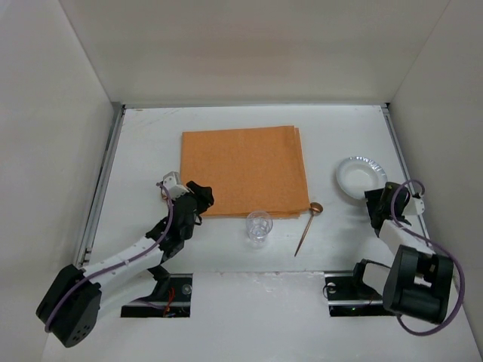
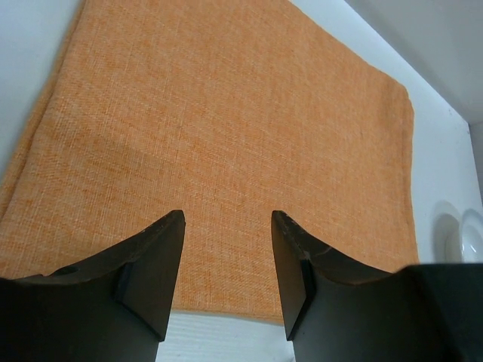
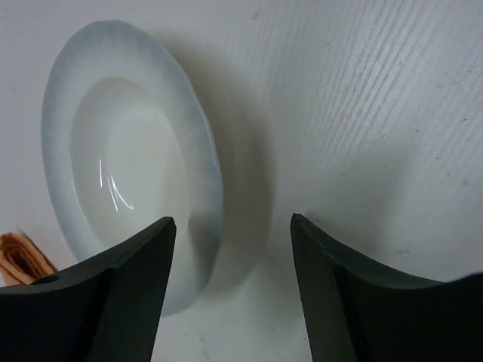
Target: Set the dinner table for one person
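An orange cloth placemat (image 1: 245,170) lies in the middle of the white dinner table (image 1: 143,151). A white plate (image 1: 360,177) lies right of it, a clear glass (image 1: 259,226) stands just in front of it, and a brown spoon (image 1: 307,226) lies at its near right corner. My left gripper (image 1: 202,196) is open and empty at the placemat's near left corner; the left wrist view shows the placemat (image 2: 226,128) between the fingers (image 2: 290,264). My right gripper (image 1: 375,204) is open and empty just in front of the plate (image 3: 128,158).
Metal rails (image 1: 102,181) run along the table's left and right edges. White walls enclose the table on the left, back and right. The arm bases sit at the near edge. The glass's edge (image 2: 460,234) shows at the far right of the left wrist view.
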`<state>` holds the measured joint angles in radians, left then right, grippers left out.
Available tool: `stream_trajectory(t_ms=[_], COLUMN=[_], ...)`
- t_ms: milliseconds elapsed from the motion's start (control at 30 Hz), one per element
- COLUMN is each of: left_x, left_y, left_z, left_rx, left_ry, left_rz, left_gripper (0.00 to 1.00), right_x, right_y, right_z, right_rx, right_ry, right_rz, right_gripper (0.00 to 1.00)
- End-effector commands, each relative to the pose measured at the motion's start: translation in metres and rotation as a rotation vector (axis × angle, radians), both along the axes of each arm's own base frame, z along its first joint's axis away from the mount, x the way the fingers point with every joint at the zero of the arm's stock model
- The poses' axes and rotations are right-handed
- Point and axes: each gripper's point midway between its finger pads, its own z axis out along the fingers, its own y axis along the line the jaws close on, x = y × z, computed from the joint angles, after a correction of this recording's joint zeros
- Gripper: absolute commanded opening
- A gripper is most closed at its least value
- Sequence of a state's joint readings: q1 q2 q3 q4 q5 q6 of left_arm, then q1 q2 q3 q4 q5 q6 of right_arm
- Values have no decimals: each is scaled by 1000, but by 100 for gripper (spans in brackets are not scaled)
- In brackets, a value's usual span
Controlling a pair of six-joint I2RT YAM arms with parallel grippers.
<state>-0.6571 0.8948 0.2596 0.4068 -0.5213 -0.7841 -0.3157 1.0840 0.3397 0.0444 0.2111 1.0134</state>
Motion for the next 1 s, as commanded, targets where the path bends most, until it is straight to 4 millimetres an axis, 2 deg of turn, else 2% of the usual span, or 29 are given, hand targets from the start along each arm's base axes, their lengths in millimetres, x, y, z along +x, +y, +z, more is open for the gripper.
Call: stream_trajectory(t_ms=[0, 167, 267, 333, 433, 833, 967], left_x=[9, 9, 7, 8, 7, 8, 9], left_y=[-7, -9, -12, -13, -15, -17, -15], left_z=[18, 11, 8, 7, 5, -1, -1], left_rx=[-32, -12, -8, -6, -1, 14, 14], left_ry=[-95, -83, -79, -78, -71, -60, -61], left_rz=[-8, -18, -29, -27, -34, -32, -24], left_gripper=[47, 47, 47, 47, 47, 47, 47], right_x=[27, 41, 42, 40, 39, 31, 37], right_y=[1, 0, -4, -5, -4, -2, 16], right_z=[10, 3, -1, -1, 7, 74, 101], right_rx=[48, 87, 107, 111, 101, -42, -55], right_ry=[-145, -210, -227, -245, -278, -400, -461], right_rz=[26, 28, 10, 0, 2, 51, 118], right_gripper=[65, 56, 42, 35, 30, 18, 17])
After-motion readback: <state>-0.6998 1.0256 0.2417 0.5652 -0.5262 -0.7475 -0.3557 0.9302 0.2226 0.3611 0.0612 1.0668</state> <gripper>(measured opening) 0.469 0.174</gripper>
